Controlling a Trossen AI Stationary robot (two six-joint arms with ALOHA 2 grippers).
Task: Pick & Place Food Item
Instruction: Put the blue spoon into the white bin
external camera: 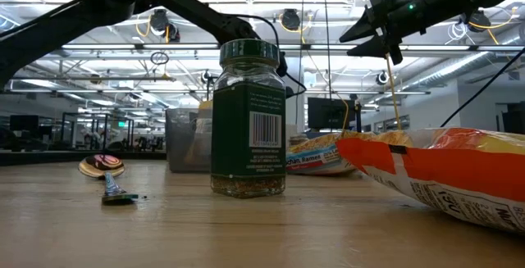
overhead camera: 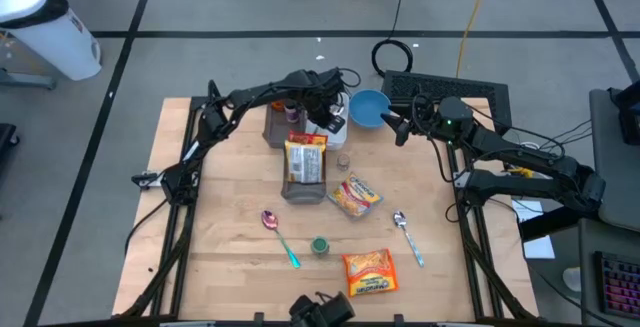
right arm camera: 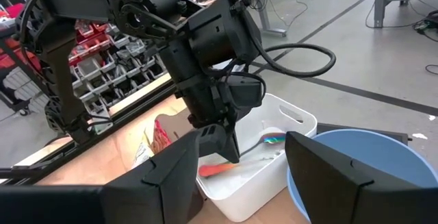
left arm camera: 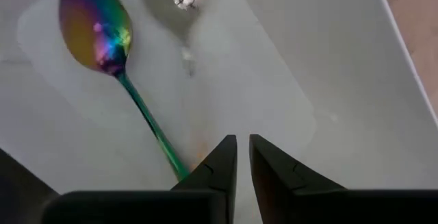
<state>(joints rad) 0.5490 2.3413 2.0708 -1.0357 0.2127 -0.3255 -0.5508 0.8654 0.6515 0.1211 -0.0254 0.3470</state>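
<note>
So the left gripper [left arm camera: 242, 157] is down inside the white bin [right arm camera: 287, 125], fingers cracked barely apart and holding nothing, just beside a rainbow spoon [left arm camera: 96, 29] lying in there, while the right gripper [right arm camera: 239, 166] hangs half open and empty by the blue bowl [overhead camera: 368, 107], with snack packets [overhead camera: 367, 271] and a spice jar [external camera: 248, 120] scattered across the table [overhead camera: 220, 247].

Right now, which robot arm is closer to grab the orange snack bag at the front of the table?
Probably right. The right hand hangs free near the blue bowl; the left hand is over the white bin. Neither is near the orange snack bag.
</note>
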